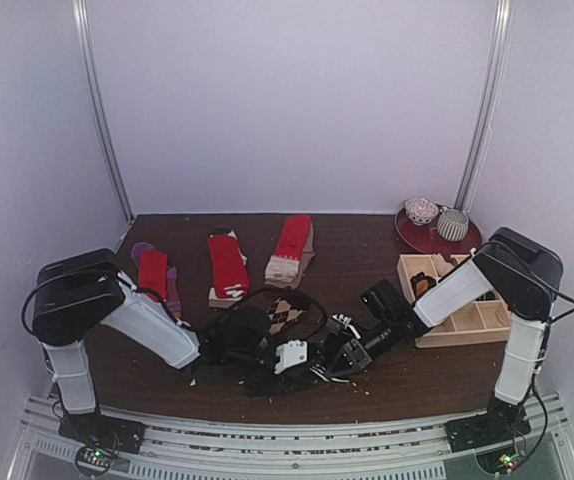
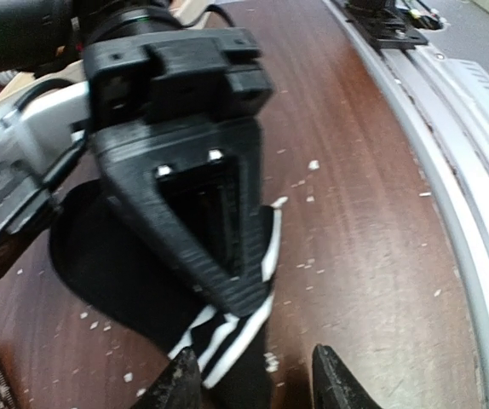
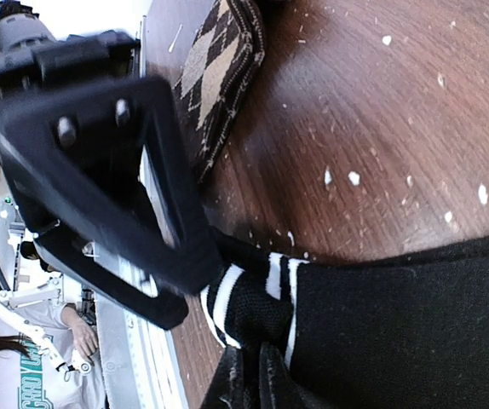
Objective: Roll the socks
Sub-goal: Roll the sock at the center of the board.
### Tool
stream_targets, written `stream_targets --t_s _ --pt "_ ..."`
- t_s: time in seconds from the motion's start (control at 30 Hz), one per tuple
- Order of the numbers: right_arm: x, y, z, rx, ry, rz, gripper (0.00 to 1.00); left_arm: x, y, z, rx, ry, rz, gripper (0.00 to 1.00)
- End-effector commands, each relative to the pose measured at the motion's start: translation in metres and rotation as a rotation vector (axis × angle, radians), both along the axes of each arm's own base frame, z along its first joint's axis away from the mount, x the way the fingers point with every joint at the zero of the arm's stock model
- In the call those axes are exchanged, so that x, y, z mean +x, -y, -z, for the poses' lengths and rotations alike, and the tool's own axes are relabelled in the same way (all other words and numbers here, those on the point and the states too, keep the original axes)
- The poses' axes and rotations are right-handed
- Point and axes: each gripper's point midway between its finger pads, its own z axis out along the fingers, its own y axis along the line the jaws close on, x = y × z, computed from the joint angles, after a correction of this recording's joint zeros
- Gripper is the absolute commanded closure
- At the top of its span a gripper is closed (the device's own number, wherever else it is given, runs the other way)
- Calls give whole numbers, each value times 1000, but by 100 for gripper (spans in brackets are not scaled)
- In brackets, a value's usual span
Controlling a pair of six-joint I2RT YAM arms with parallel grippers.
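surface: dark wood table, flecked with lint, white walls behind.
sock in hand: black striped sock, lower centre of the top view, bunched between both grippers.
left gripper: jaws apart, striped cuff lies between the tips, not pinched.
right gripper: one finger lies over the black fabric; open or closed, can't tell.
step: looks like roll start. pin one end, keep layers stacked, turn tight, don't drag it toward the near edge.
behind: argyle sock just past; red socks flat, upper left.
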Motion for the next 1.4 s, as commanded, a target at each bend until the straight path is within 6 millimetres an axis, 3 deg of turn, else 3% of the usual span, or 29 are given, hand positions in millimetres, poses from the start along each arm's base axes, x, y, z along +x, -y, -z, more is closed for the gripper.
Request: stream_targets --t_s 0.0,0.43,0.5,0.57,0.67,0.7,0.8,0.87,0.93,1.0,1.07,1.13,1.2,1.37 --pt "-32 49 59 -301 -153 41 96 -11 10 2 -32 -14 38 55" --pt "-37 50 59 -297 -166 40 96 12 14 23 15 4 -80 59" --pt "-37 50 58 -292 -166 39 96 13 14 28 35 1 -83 67" --pt "-36 49 56 -287 -162 39 96 12 12 33 57 -5 -78 83" --pt "-33 45 49 -261 -147 39 96 7 9 40 96 -31 -64 99" --pt "-31 44 45 -248 -137 40 96 6 7 42 110 -43 -66 100" --pt "-18 40 30 -216 -73 57 97 0 -1 44 132 -96 -83 100" --pt "1 42 13 -195 8 119 96 0 -8 43 154 -132 -121 100" --pt "30 45 -15 -163 164 233 89 4 -20 52 236 -174 -194 100" --pt "51 48 -56 -94 333 341 82 9 -32 61 325 -206 -267 100" --pt "62 53 -91 -22 470 427 79 9 -40 67 395 -251 -316 100" --pt "62 62 -112 21 596 494 78 4 -45 72 455 -321 -341 100" --pt "48 63 -122 83 691 522 75 -4 -43 75 491 -401 -324 100" --pt "19 61 -102 69 852 532 74 -14 -38 83 532 -542 -303 100"
